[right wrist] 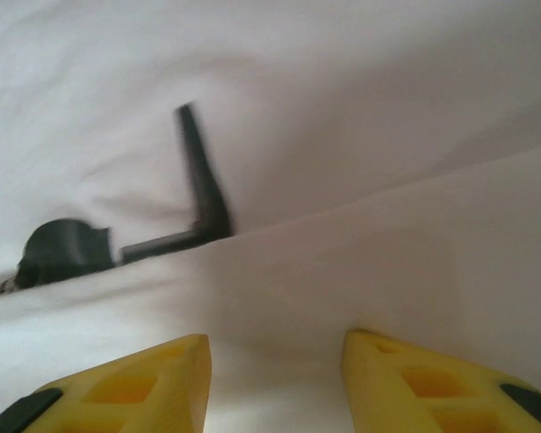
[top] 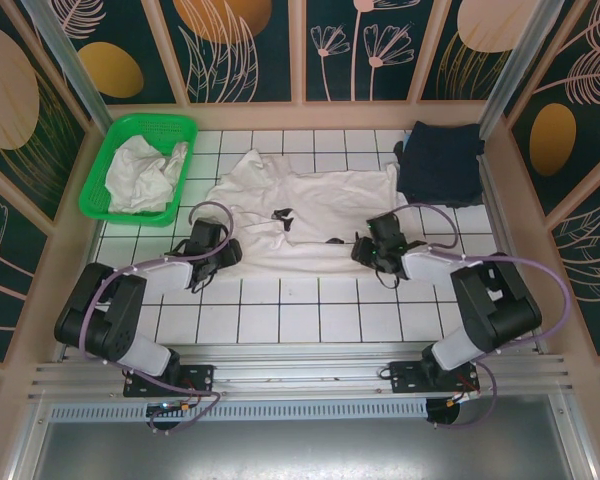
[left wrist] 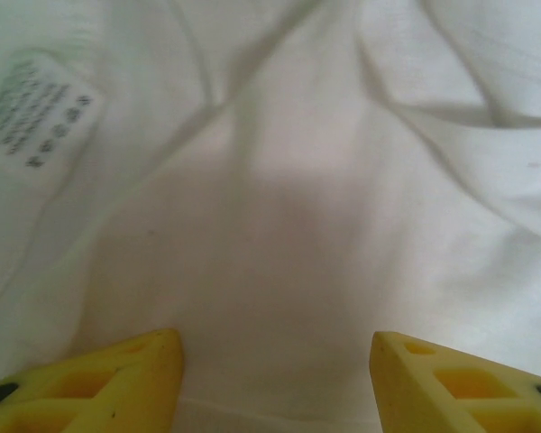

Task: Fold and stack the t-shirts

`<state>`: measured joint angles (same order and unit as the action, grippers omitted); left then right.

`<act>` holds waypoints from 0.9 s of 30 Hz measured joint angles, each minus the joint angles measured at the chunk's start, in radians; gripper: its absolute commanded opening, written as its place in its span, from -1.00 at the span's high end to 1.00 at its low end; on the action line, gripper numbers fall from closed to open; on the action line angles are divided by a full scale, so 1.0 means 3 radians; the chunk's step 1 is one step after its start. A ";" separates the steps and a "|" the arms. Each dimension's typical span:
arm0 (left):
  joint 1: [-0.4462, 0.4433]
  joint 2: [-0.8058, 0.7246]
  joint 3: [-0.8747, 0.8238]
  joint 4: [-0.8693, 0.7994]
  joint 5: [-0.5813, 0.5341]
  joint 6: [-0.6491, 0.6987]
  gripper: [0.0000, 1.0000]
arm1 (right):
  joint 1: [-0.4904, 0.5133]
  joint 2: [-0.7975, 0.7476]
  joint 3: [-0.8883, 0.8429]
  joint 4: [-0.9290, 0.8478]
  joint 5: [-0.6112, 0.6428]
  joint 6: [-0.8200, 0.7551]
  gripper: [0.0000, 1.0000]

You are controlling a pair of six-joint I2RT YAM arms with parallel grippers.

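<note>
White t-shirt (top: 310,215) spread across the bench (top: 280,320), navy t-shirt (top: 440,160) folded at its far right corner. My left hand (left wrist: 272,336) and right hand (right wrist: 275,336) sit at the white one's near edge, both with fingers apart.

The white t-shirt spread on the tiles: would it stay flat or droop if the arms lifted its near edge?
The white t-shirt would probably droop: its soft creases suggest thin, limp cloth. Pushed, it would likely bunch rather than slide, as its folded-over edge hints.
</note>
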<state>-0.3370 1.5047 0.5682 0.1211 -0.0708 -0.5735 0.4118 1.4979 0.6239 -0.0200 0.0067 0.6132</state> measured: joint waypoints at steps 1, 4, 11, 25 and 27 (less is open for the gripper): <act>0.0027 -0.0027 -0.0032 0.0017 0.0025 0.0000 -0.14 | -0.0104 -0.0093 -0.0108 0.0027 -0.0034 0.0008 0.10; 0.0095 -0.0102 -0.0095 0.0036 0.0097 0.0001 -0.15 | -0.0342 -0.0341 -0.0322 0.0052 -0.0132 0.0010 0.06; 0.0193 -0.0197 -0.0184 0.0055 0.0134 0.0000 -0.13 | -0.0726 -0.0715 -0.0496 -0.0210 -0.0165 -0.0015 -0.01; 0.0226 -0.0509 -0.0069 -0.0266 0.0366 0.0113 -0.30 | -0.0711 -0.1001 -0.0473 -0.0374 -0.0230 -0.0039 0.12; 0.0226 -0.0421 0.0025 -0.0219 0.0446 0.0126 -0.28 | -0.0758 -0.0804 -0.0404 -0.0308 -0.0244 -0.0051 0.12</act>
<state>-0.2691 1.3785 0.5758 0.0555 0.0631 -0.5358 0.1844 1.2568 0.5026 -0.1123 -0.0666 0.5980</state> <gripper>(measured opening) 0.647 0.443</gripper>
